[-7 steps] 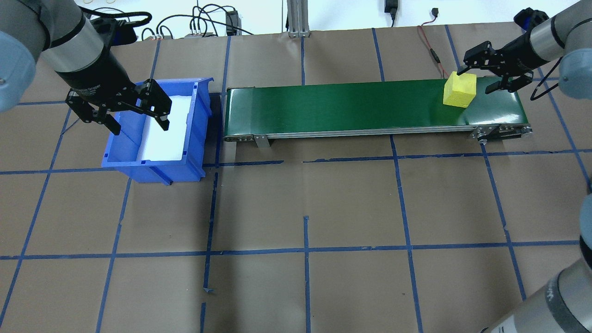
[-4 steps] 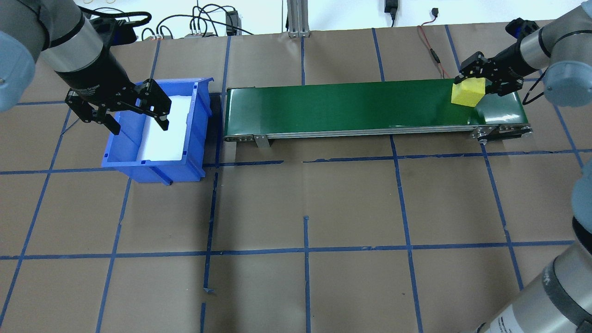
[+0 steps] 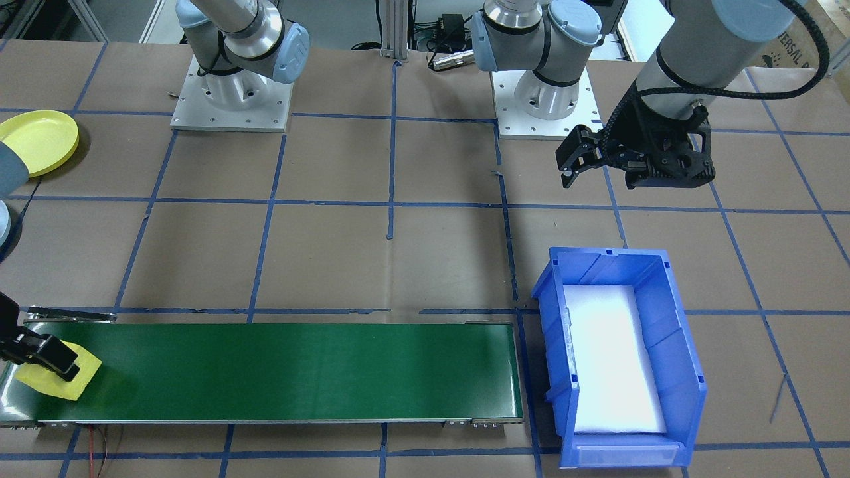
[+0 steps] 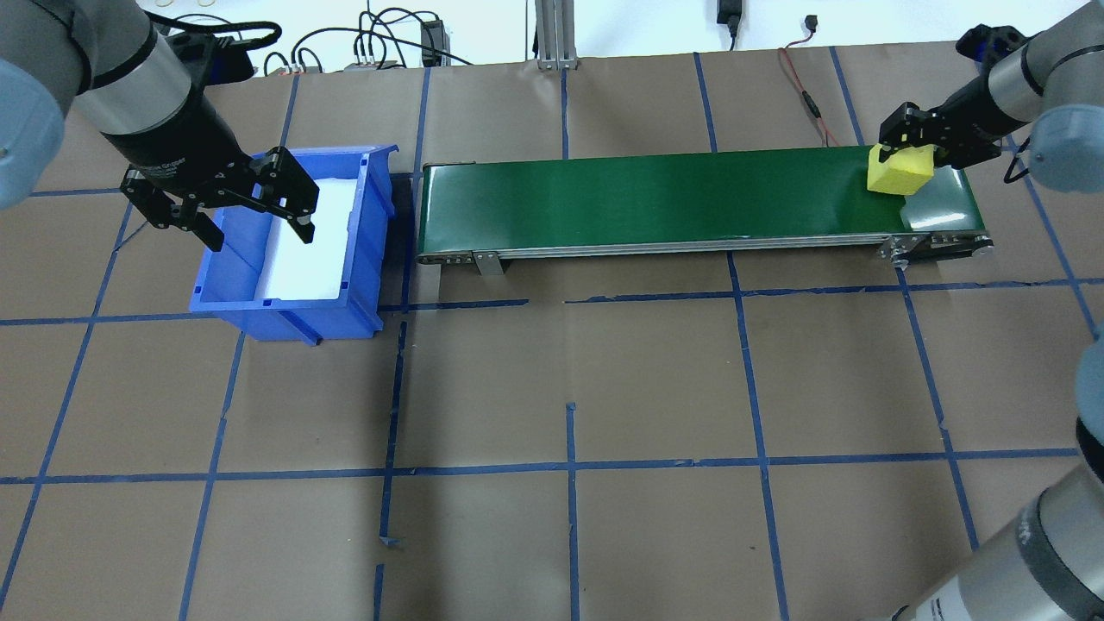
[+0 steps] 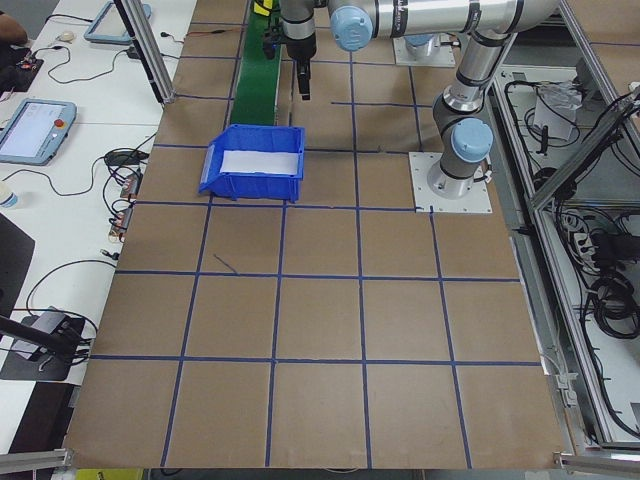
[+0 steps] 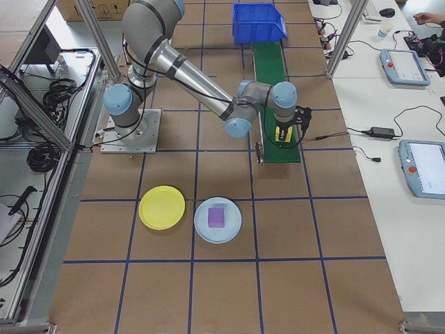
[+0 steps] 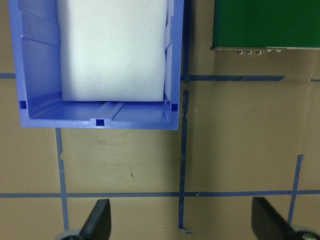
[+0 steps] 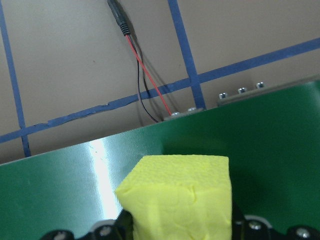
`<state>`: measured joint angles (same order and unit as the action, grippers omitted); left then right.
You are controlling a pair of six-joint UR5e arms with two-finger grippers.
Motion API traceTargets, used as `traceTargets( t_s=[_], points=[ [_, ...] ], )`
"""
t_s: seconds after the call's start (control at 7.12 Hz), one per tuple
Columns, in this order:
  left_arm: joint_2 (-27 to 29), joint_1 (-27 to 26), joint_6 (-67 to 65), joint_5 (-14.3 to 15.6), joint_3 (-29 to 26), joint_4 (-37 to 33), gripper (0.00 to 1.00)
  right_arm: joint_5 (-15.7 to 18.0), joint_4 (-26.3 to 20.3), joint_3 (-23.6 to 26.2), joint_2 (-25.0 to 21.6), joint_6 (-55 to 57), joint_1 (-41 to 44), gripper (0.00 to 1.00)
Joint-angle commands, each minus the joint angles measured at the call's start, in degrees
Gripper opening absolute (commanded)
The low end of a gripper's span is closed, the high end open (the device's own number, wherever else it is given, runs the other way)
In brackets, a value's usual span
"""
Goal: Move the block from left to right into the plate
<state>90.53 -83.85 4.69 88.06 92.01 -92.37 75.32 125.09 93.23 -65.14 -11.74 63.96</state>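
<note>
Right end effector [image 4: 916, 148] clenched on the yellow block [image 4: 899, 170], whose underside rests on, or just above, the right end of the green conveyor belt [image 4: 655, 198]; which of the two cannot be told. In the right wrist view the block [image 8: 182, 197] fills the lower centre, with a black finger visible at each of its lower sides. A red and black cable [image 8: 142, 80] runs across the brown paper of the table [image 4: 569, 388] behind the belt's far edge.

Left end effector [image 4: 231, 207] released, jaws spread wide, hovering over the table just in front of the blue bin [image 4: 293, 302], which stands just off the belt's left end and holds a white foam liner [image 4: 306, 250]. In the left wrist view both fingertips [image 7: 97, 220] appear at the bottom edge, above bare table paper in front of the bin.

Toward the table's right end, well apart from the belt, lie a yellow plate [image 6: 162, 207] and beside it a pale blue plate [image 6: 217, 220] carrying a purple block [image 6: 217, 216].
</note>
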Motion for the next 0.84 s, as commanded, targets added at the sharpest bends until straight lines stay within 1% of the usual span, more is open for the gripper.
traceTargets(
  t_s=[0.0,0.14,0.28,0.42,0.56,0.7],
  points=[
    [-0.1,0.0,-0.4,0.0,0.0,0.0,1.00,8.7,-7.6,7.0,-10.1,-9.4,-5.9,0.35],
    [-0.1,-0.1,-0.6,0.0,0.0,0.0,1.00,14.4,-12.5,11.3,-15.7,-14.5,-9.7,0.35],
    [-0.1,-0.1,-0.6,0.0,0.0,0.0,1.00,16.3,-12.5,15.0,-19.1,-21.5,-15.0,0.36],
    [0.0,-0.1,-0.6,0.0,0.0,0.0,1.00,17.0,-15.1,15.9,-20.1,-22.2,-19.6,0.37],
    [0.0,-0.1,-0.6,0.0,0.0,0.0,1.00,20.4,-17.6,16.2,-20.1,-26.2,-24.7,0.37],
    [0.0,-0.1,-0.7,0.0,0.0,0.0,1.00,21.3,-18.6,17.3,-20.1,-31.0,-31.5,0.37]
  ],
)
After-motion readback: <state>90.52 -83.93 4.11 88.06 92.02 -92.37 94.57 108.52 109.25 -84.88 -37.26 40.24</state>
